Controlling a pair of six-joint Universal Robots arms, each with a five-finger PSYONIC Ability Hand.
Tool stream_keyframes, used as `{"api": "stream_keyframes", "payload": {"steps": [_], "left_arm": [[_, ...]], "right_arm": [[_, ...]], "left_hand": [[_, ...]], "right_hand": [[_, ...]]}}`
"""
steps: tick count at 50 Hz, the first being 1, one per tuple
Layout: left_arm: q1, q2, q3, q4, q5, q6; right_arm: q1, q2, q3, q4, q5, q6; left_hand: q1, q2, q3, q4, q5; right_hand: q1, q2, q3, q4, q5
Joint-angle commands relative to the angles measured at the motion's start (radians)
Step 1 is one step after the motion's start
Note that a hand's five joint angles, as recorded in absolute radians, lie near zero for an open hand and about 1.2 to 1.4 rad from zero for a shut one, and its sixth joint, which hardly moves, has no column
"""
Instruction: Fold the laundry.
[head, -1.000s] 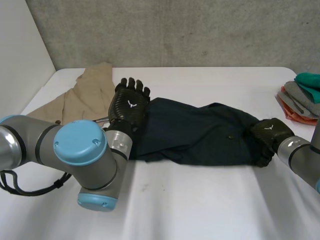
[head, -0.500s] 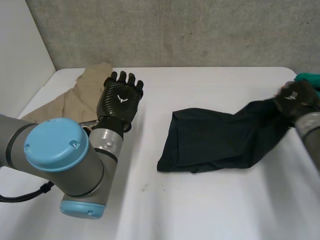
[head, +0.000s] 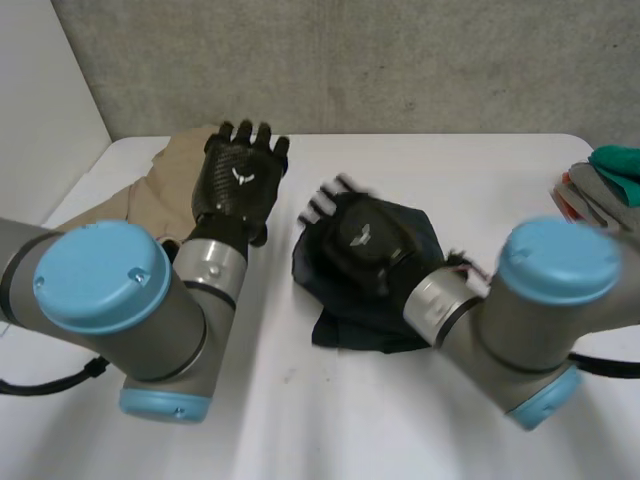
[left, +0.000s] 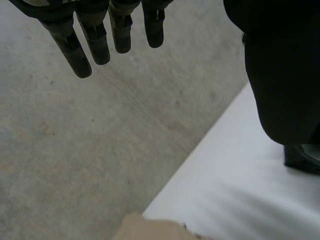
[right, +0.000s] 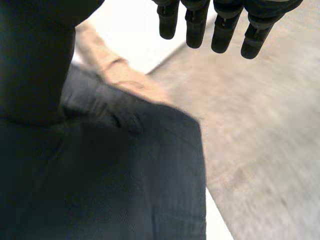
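The dark navy cloth garment (head: 420, 232) lies bunched in the middle of the white worktop (head: 330, 420); the right hand (head: 362, 238) is spread over it, fingers (right: 195, 25) straight and released; the left hand (head: 238, 180) hovers above a tan cloth garment (head: 150, 192), fingers (left: 97, 45) straight, holding nothing; a stack of folded clothes (head: 605, 190) sits at the worktop's right edge.
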Motion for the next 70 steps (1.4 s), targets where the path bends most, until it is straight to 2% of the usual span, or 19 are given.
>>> {"api": "stream_keyframes", "payload": {"steps": [1,3,6,12,17,24,28,33,36,41,43,47,53,59,64,70], "left_arm": [[-0.010,-0.019,0.130,-0.026,0.032,-0.134],[-0.015,-0.045,0.181,-0.065,0.096,-0.200],[-0.036,-0.108,0.265,-0.147,0.182,-0.297],[-0.056,-0.241,0.424,-0.293,0.248,-0.391],[-0.072,-0.327,0.503,-0.362,0.247,-0.391],[-0.079,-0.343,0.518,-0.378,0.232,-0.382],[-0.084,-0.380,0.523,-0.436,0.181,-0.317],[-0.096,-0.416,0.503,-0.514,0.026,-0.157],[-0.110,-0.417,0.478,-0.514,0.000,-0.118],[-0.118,-0.401,0.451,-0.516,-0.006,-0.101],[-0.119,-0.386,0.451,-0.516,-0.003,-0.101],[-0.119,-0.322,0.460,-0.511,0.006,-0.106],[-0.119,-0.251,0.495,-0.459,0.052,-0.119],[-0.113,-0.262,0.506,-0.454,0.121,-0.178],[-0.099,-0.356,0.518,-0.493,0.132,-0.199],[-0.076,-0.453,0.553,-0.569,0.136,-0.198]], "right_arm": [[-0.151,-0.201,0.014,0.103,0.027,0.590],[-0.196,-0.212,0.009,0.152,0.026,0.639],[-0.277,-0.207,-0.012,0.253,0.026,0.632],[-0.311,-0.094,-0.115,0.382,0.034,0.555],[-0.311,-0.017,-0.190,0.465,0.034,0.518],[-0.311,0.047,-0.235,0.484,0.037,0.510],[-0.309,0.092,-0.267,0.491,0.038,0.510],[-0.303,0.136,-0.293,0.511,0.035,0.503],[-0.280,0.176,-0.298,0.527,0.038,0.472],[-0.269,0.213,-0.304,0.539,0.093,0.388],[-0.265,0.205,-0.305,0.539,0.138,0.340],[-0.245,0.150,-0.308,0.539,0.167,0.294],[-0.217,0.049,-0.305,0.528,0.175,0.325],[-0.216,0.014,-0.281,0.531,0.167,0.461],[-0.203,0.059,-0.266,0.530,0.159,0.494],[-0.203,0.196,-0.284,0.530,0.165,0.486]], "left_hand": [[-0.016,-0.032,-0.039,-0.030,-0.048],[-0.003,-0.019,-0.026,-0.017,-0.036],[0.020,0.004,-0.003,0.006,-0.012],[0.020,0.004,-0.003,0.006,-0.012],[0.023,0.007,0.000,0.009,-0.009],[0.055,0.039,0.032,0.042,0.023],[0.102,0.087,0.079,0.089,0.070],[0.088,0.072,0.065,0.074,0.055],[0.076,0.060,0.053,0.062,0.044],[0.064,0.048,0.041,0.051,0.032],[0.064,0.048,0.041,0.050,0.032],[0.044,0.028,0.021,0.030,0.011],[0.032,0.016,0.009,0.018,-0.001],[0.050,0.034,0.026,0.036,0.017],[0.050,0.034,0.027,0.036,0.017],[0.050,0.034,0.027,0.036,0.017]], "right_hand": [[-0.054,-0.042,-0.042,-0.043,-0.047],[-0.054,-0.042,-0.042,-0.043,-0.047],[-0.054,-0.042,-0.042,-0.043,-0.047],[-0.054,-0.042,-0.042,-0.043,-0.047],[-0.054,-0.042,-0.042,-0.043,-0.047],[-0.054,-0.042,-0.042,-0.043,-0.047],[-0.054,-0.042,-0.042,-0.043,-0.047],[-0.054,-0.042,-0.042,-0.043,-0.047],[-0.054,-0.042,-0.042,-0.043,-0.047],[-0.054,-0.042,-0.042,-0.043,-0.047],[-0.054,-0.042,-0.042,-0.043,-0.047],[-0.054,-0.042,-0.042,-0.043,-0.047],[-0.054,-0.042,-0.042,-0.043,-0.047],[-0.054,-0.042,-0.042,-0.043,-0.047],[-0.054,-0.042,-0.042,-0.043,-0.047],[-0.054,-0.042,-0.042,-0.043,-0.047]]}}
